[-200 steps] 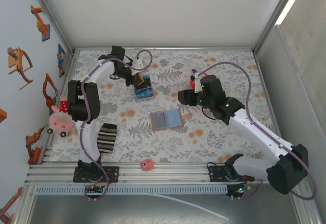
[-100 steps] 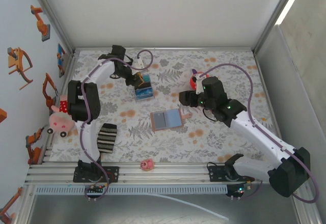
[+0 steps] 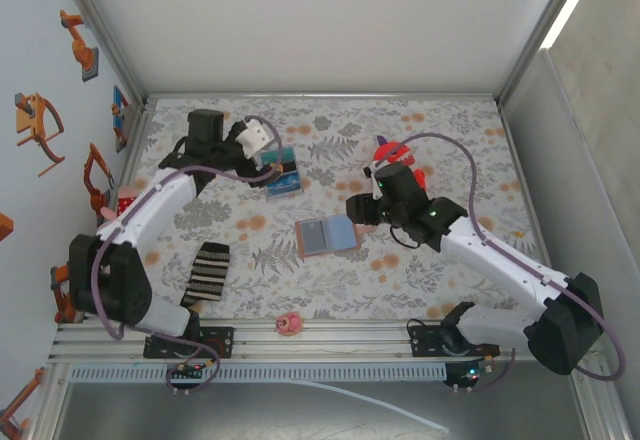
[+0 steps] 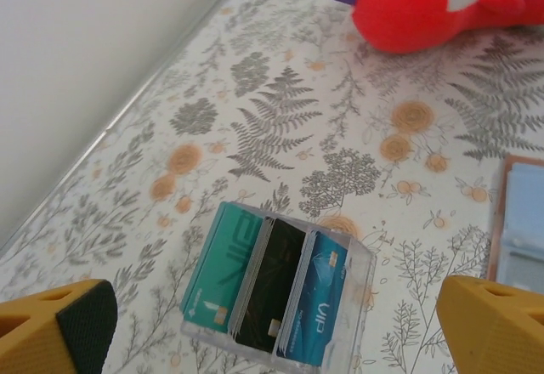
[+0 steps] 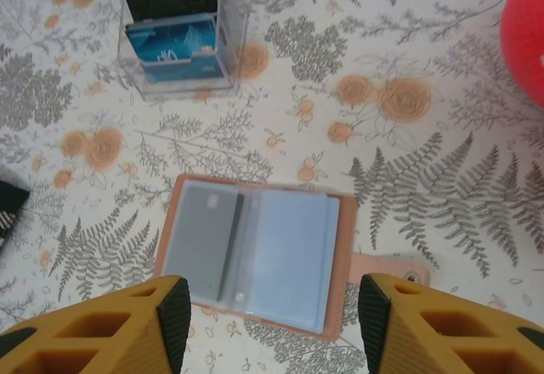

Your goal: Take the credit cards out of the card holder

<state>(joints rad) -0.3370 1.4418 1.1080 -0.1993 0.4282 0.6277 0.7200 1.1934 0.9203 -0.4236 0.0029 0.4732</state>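
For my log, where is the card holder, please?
In the top view the card holder lies open mid-table, beside the right gripper, nearer us than the card box.

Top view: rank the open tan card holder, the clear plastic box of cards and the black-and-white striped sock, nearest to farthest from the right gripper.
1. Open tan card holder, beside the right gripper.
2. Clear plastic box of cards, back left.
3. Black-and-white striped sock, front left.

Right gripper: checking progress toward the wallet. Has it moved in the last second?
Yes. The right gripper drew away from the red toy and nearer the wallet.
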